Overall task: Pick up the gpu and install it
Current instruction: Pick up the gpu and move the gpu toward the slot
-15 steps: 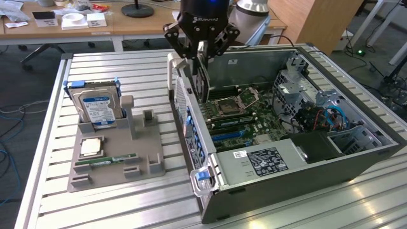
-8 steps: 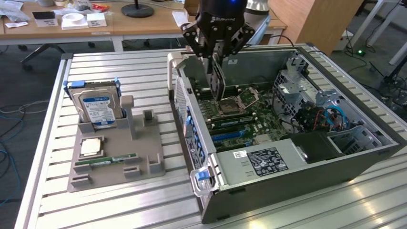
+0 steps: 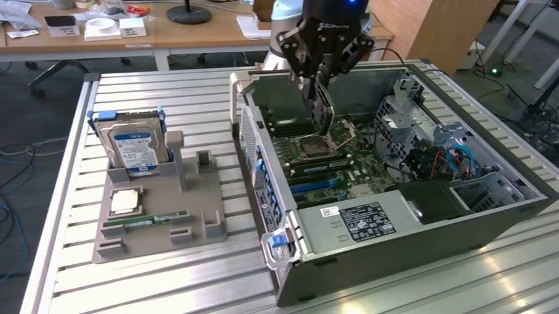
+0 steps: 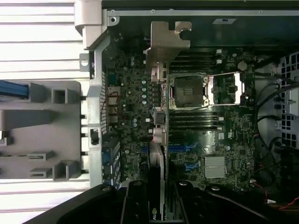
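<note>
Black gripper (image 3: 320, 80), angular linked body, white lettering across its front, small blue light above, pale blue-and-white arm (image 3: 281, 19) segment behind, fingers (image 4: 133, 205) matte black, glossy rounded knuckles, small round pivots at joints

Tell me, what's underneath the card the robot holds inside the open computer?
The motherboard, with its processor socket. The strip directly beneath the gpu in the gripper is covered.

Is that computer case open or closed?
Open: the computer case has no side cover, and its circuit board lies exposed.
</note>
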Available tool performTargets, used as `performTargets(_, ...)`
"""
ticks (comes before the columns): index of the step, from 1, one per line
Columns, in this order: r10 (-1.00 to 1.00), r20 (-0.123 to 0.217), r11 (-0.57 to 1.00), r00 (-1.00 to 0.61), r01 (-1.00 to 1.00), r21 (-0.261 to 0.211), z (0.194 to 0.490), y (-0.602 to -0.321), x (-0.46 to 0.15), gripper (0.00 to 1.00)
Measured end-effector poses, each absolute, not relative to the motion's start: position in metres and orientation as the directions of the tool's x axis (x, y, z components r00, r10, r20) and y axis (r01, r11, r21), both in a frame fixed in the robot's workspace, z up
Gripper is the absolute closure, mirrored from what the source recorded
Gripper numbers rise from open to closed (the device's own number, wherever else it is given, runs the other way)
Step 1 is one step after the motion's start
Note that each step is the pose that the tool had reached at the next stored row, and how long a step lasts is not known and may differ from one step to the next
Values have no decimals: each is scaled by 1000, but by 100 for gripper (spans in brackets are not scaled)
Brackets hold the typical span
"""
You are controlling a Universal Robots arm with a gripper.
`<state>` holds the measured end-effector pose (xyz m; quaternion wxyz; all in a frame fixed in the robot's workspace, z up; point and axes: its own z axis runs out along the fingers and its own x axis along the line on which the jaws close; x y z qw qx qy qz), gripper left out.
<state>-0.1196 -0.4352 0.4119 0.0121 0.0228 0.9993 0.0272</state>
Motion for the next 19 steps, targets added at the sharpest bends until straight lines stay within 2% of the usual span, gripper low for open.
performTargets(19,46,-23,997,-999,45,57,412,-435,-40,74)
